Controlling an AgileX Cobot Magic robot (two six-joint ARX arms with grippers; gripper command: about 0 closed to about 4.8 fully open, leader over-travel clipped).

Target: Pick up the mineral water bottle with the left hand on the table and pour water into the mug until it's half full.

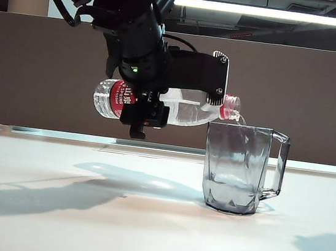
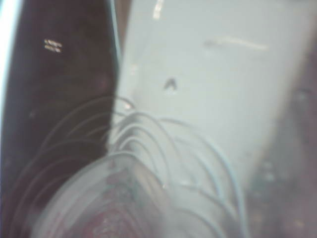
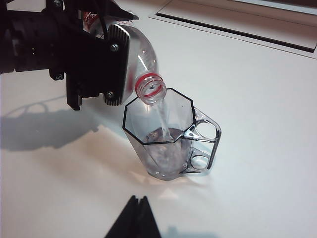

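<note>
Left hand tipping the mineral water bottle over the mug, water running in.

On the left of the exterior view, bare white surface [image 1: 33,207] is lying open, carrying only shadows; above it the left hand [image 1: 142,107] is gripping the mineral water bottle [image 1: 188,109] around its labelled middle, holding it nearly level well clear of the surface. The bottle's red-ringed mouth is hanging just over the near rim of the mug [image 1: 243,169], a thin stream is falling in, and water is sitting low in the mug. Beyond the mug's handle, more clear surface is running to the right edge. The right hand [image 3: 132,218] is showing as dark fingertips lying close together, low in its own view, and as a dark shape at the upper right edge of the exterior view. The left wrist view is blurring into the bottle's ribs [image 2: 148,144].
</note>
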